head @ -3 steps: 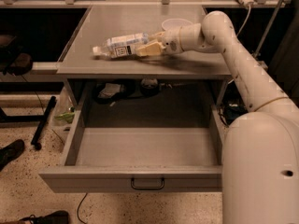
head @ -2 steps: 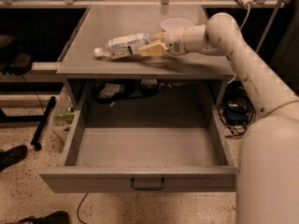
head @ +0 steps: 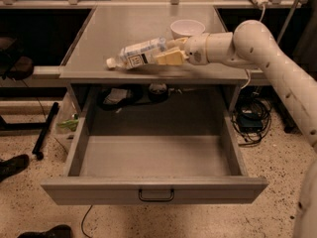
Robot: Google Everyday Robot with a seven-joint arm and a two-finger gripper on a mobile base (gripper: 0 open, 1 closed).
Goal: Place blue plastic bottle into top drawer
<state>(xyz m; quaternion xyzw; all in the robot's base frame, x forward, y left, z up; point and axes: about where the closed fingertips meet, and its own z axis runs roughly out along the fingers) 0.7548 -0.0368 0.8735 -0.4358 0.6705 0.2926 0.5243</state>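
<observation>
Above the front of the tabletop (head: 114,29), the tool (head: 169,52) is gripping the bottle (head: 141,53) by its base end, the cap pointing left. Below, the drawer (head: 153,191) is standing pulled open. A bowl (head: 187,28) is sitting just behind the tool.

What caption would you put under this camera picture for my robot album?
End effector holds a bottle sideways just above the counter, with the open drawer waiting below.
</observation>
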